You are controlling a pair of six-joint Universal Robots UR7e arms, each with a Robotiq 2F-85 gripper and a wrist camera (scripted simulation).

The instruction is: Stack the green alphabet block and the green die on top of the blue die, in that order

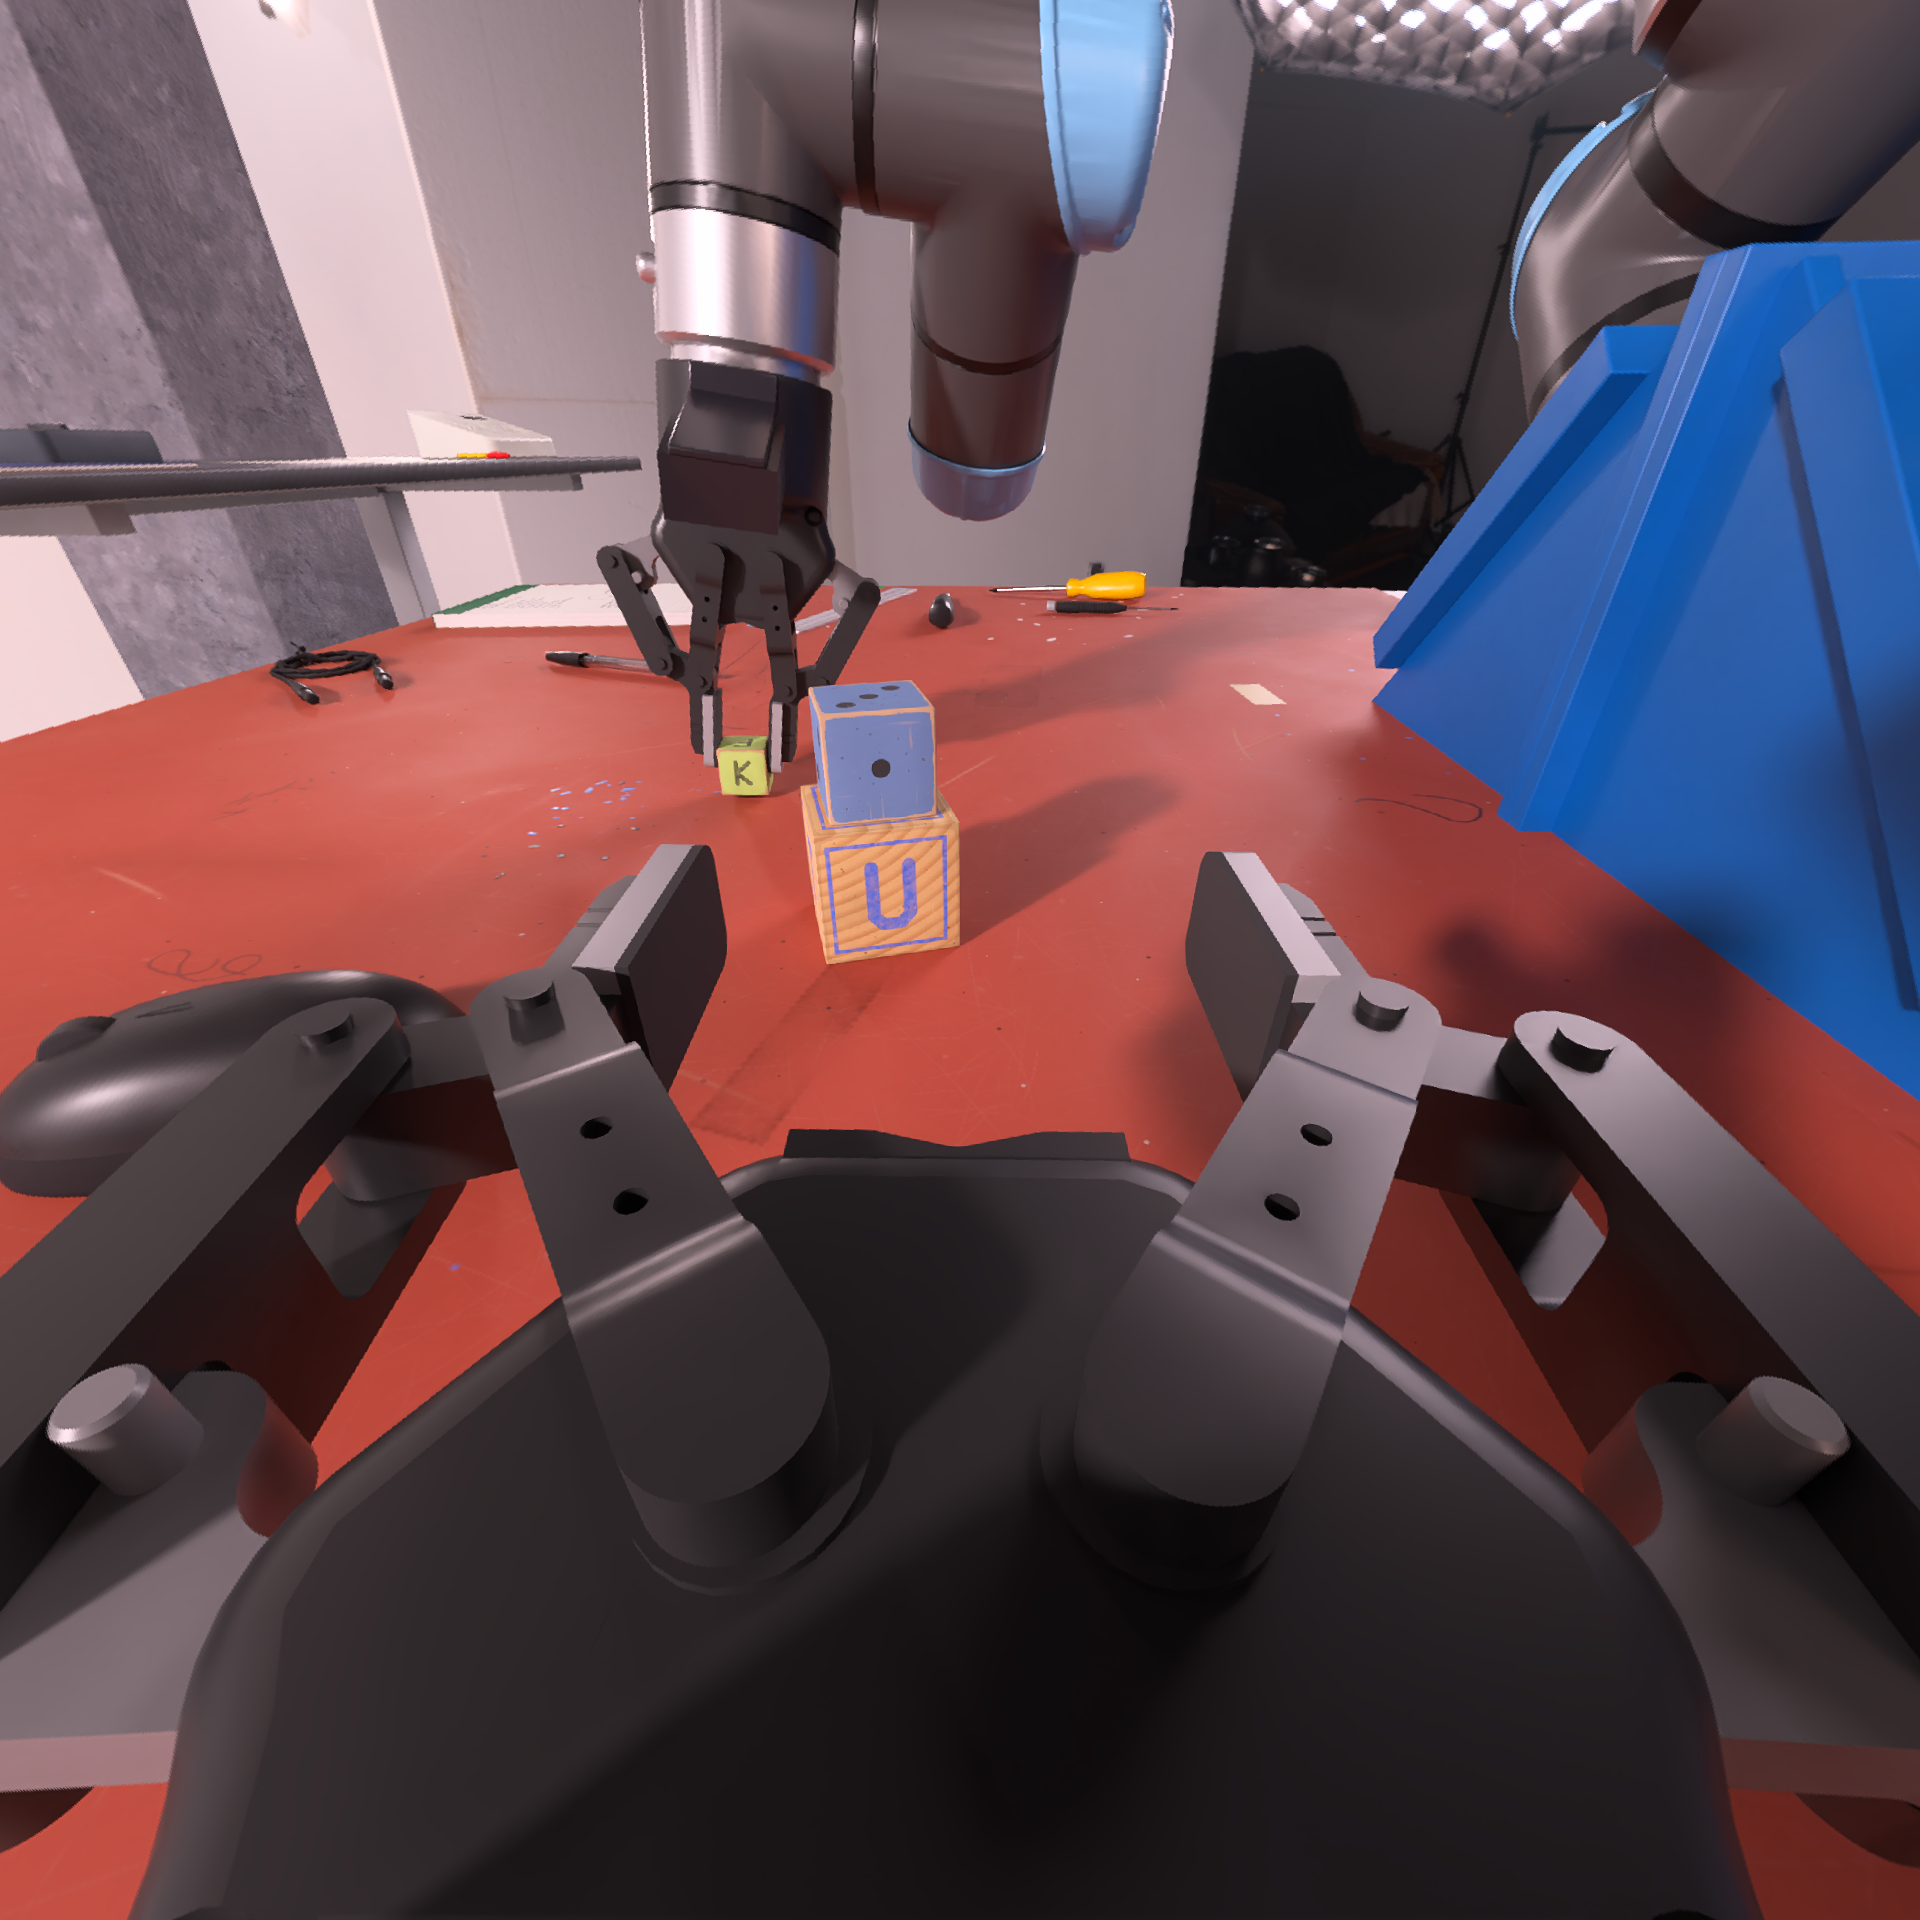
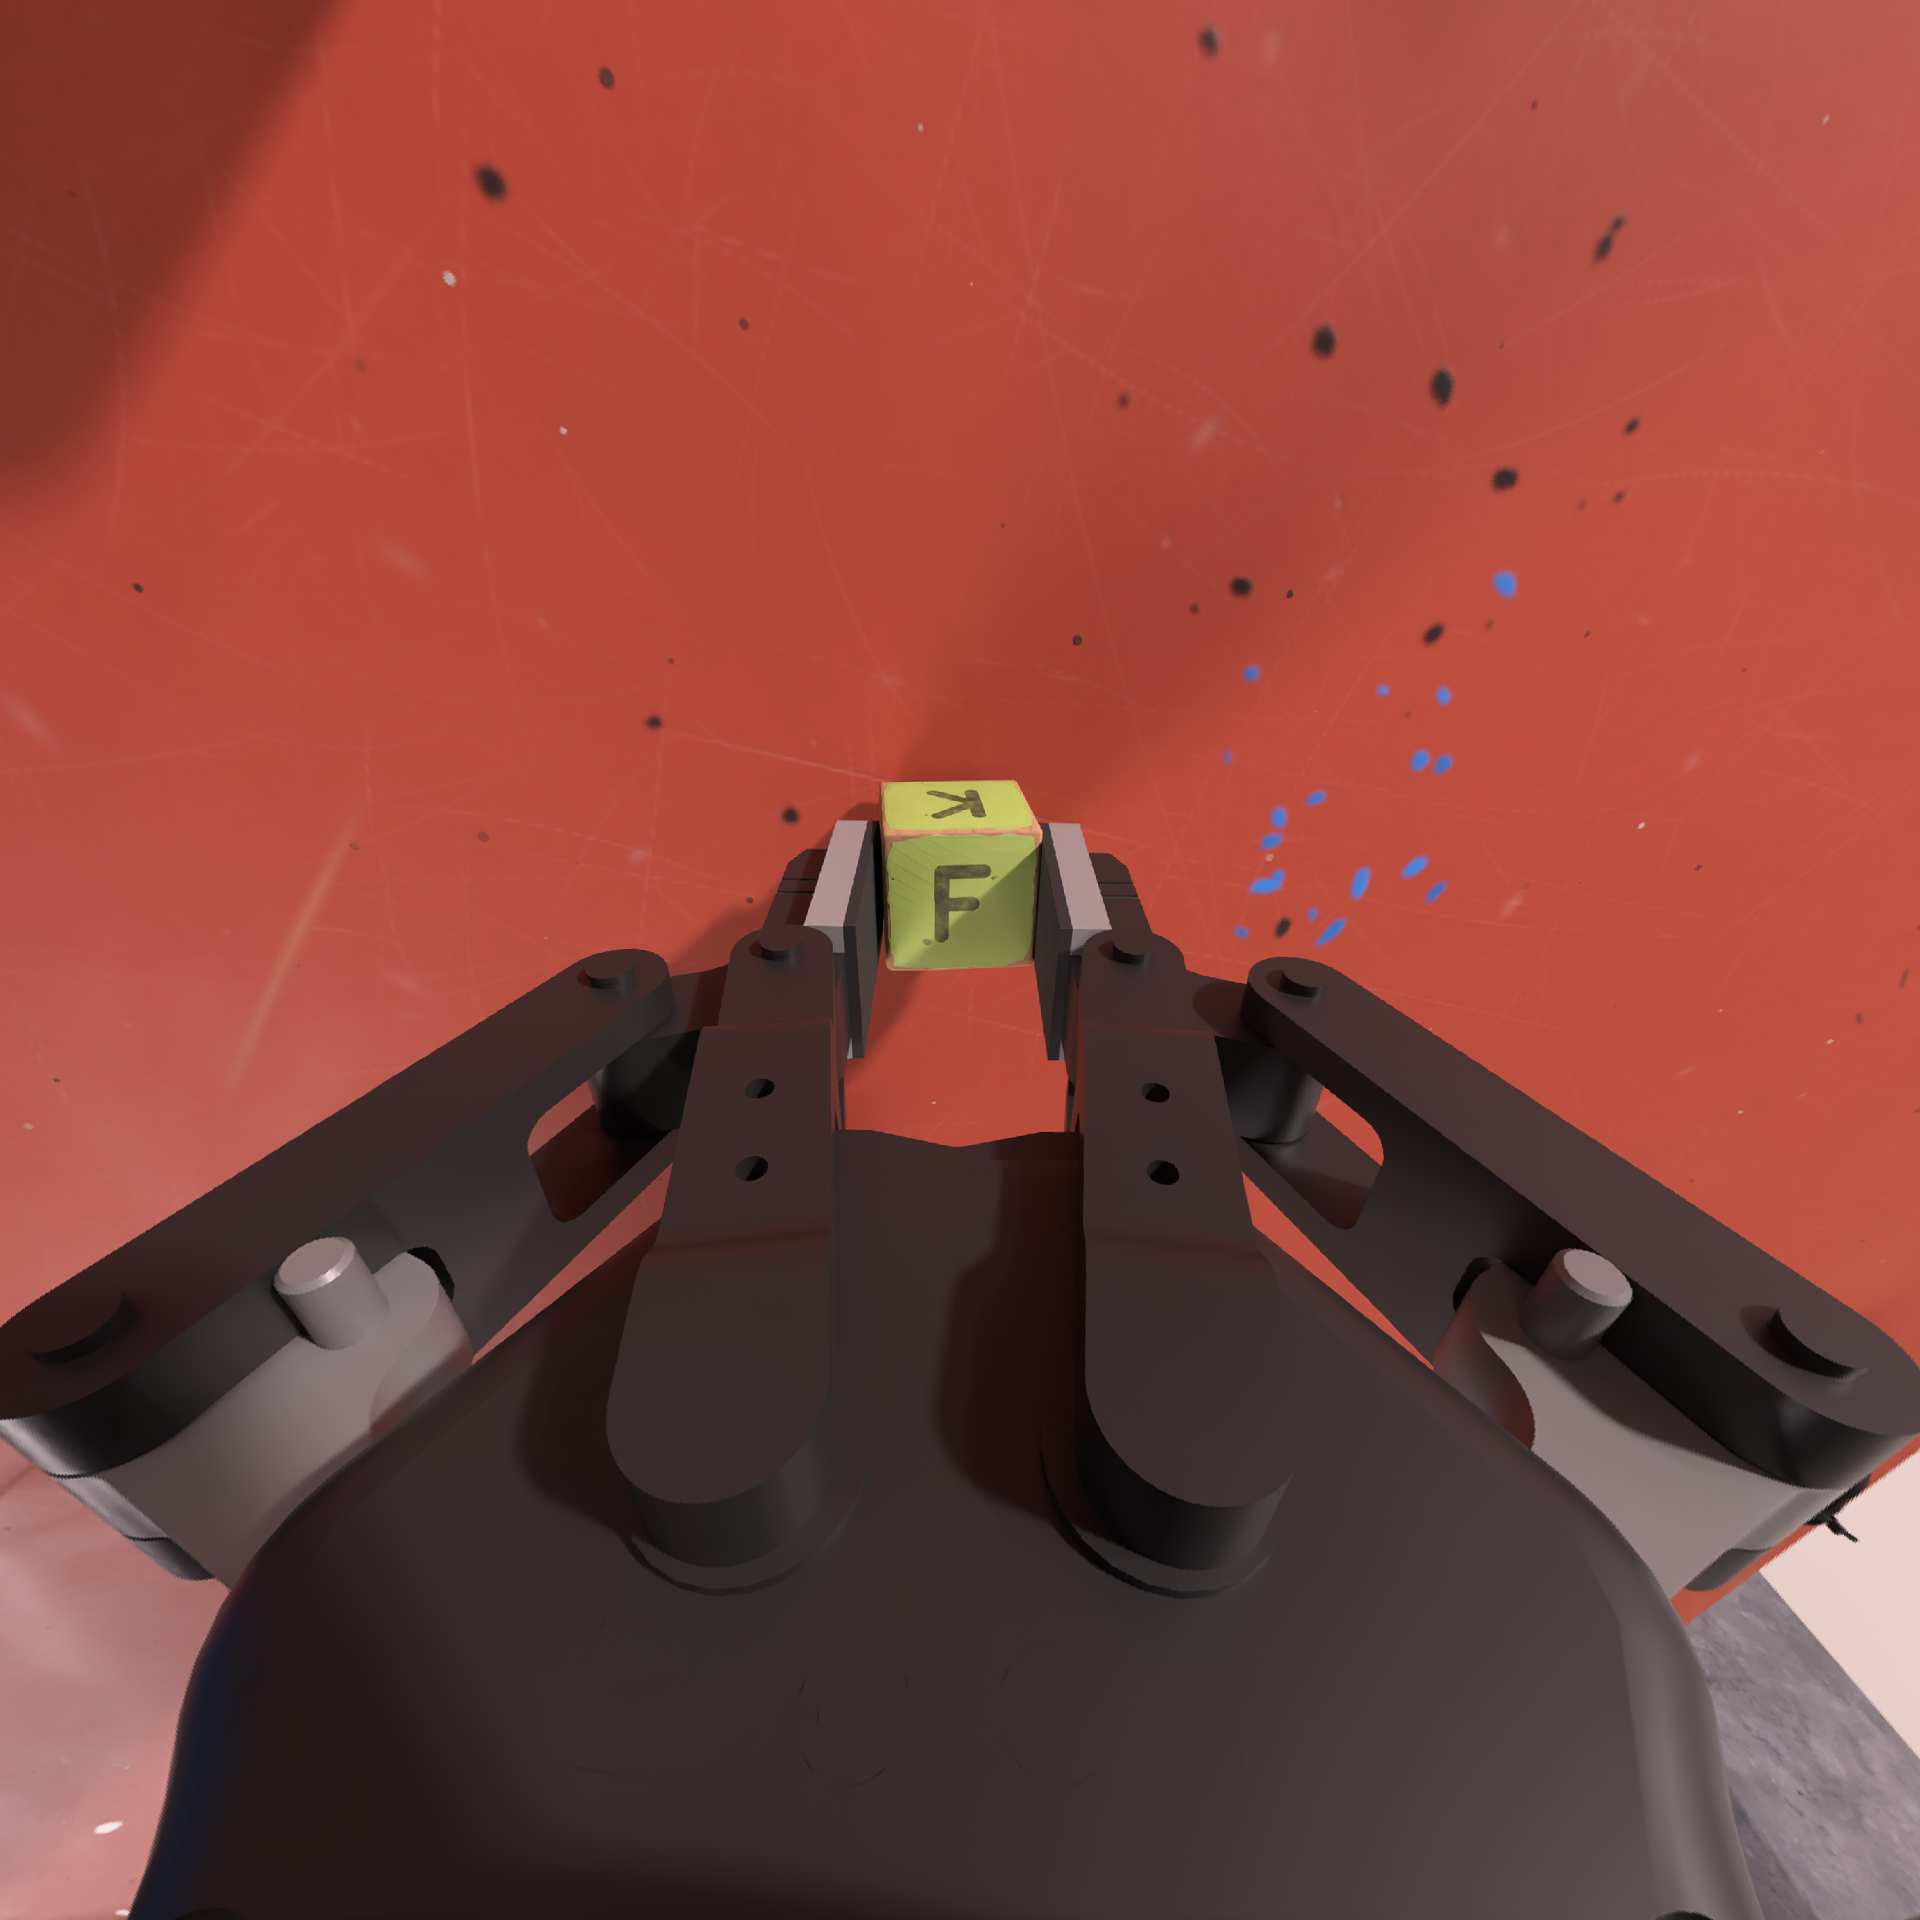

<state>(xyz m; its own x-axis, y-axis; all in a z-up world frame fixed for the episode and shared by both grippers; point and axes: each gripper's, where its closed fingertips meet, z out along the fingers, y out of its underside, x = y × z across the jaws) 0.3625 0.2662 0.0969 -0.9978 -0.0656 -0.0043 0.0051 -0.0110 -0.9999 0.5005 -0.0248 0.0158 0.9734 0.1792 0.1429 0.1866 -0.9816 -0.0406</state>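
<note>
On the red worktop [image 1: 1143,831], close beside the blue die [image 1: 875,764], the right gripper [image 2: 958,914] reaches straight down with its fingers [image 2: 844,904] drawn in on either side of the green alphabet block [image 2: 961,899]. The pads look to be touching or very nearly touching the block's two side faces, and the block appears to sit on the worktop, so I judge the grasp to be just closing or just made, with no lift yet. The blue die is not on the worktop itself: it rests, slightly skewed, on top of a wooden block with blue lettering [image 1: 883,888]. From the left wrist view the green alphabet block [image 1: 744,767] stands just to one side of that little tower, near it but apart. The left gripper [image 1: 956,935] hangs back with its fingers spread wide and nothing between them. The green die is not visible in either view, so its place cannot be told. By my reckoning nothing has been stacked so far: the green block has to be raised and set on the blue die, then the green die found and placed above it.
</note>
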